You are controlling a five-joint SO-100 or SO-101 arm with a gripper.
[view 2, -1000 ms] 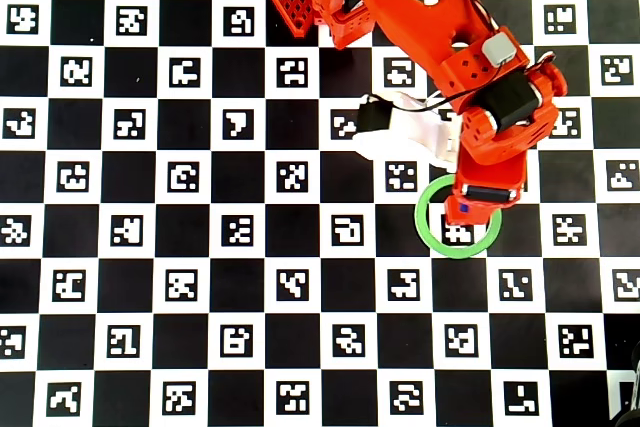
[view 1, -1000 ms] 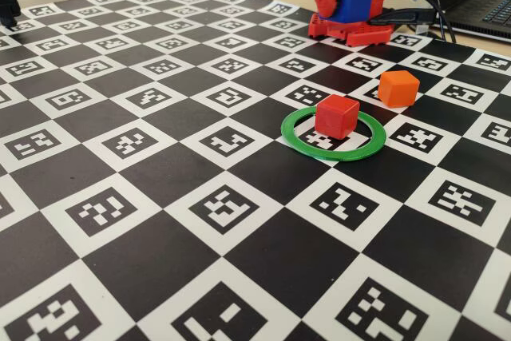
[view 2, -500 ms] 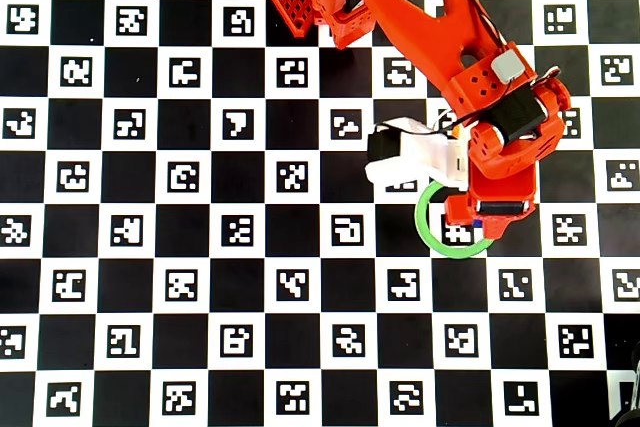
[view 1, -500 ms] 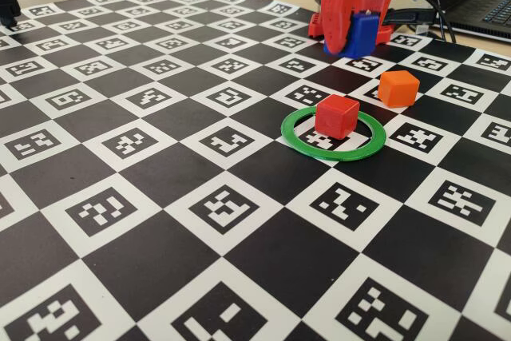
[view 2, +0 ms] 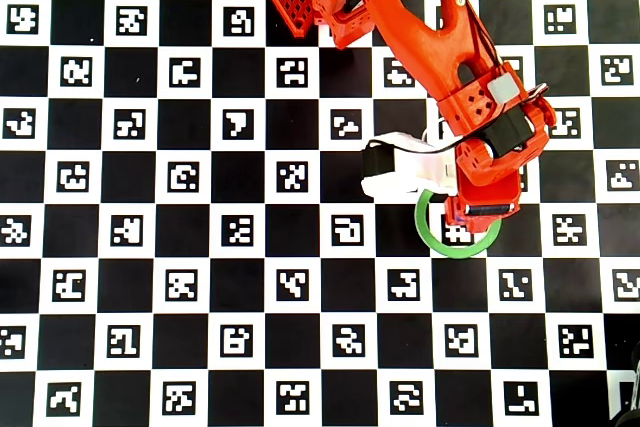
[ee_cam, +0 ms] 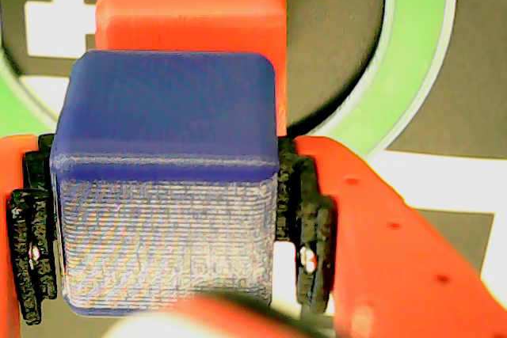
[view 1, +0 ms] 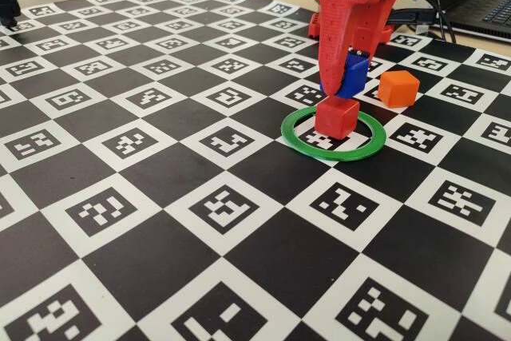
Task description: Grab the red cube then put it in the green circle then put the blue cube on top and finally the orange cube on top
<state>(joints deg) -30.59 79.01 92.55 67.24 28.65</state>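
Hovering blue cube (view 1: 352, 74), a little behind red cube (view 1: 335, 116)

Tabletop (view 1: 160, 197): black-and-white checkerboard, each white square carrying a black pixel-block marker. Red cube (view 1: 336, 116) matte red; blue cube (view 1: 349, 75) deep blue, with fine layer lines on its face in the wrist view (ee_cam: 166, 195); orange cube (view 1: 398, 88) a lighter, brighter orange; green circle (view 1: 299, 143) bright green. Claw (view 1: 343, 89) red-orange — black pads (ee_cam: 305, 219) at the fingers — with a white-and-black module (view 2: 395, 167) seen from overhead.
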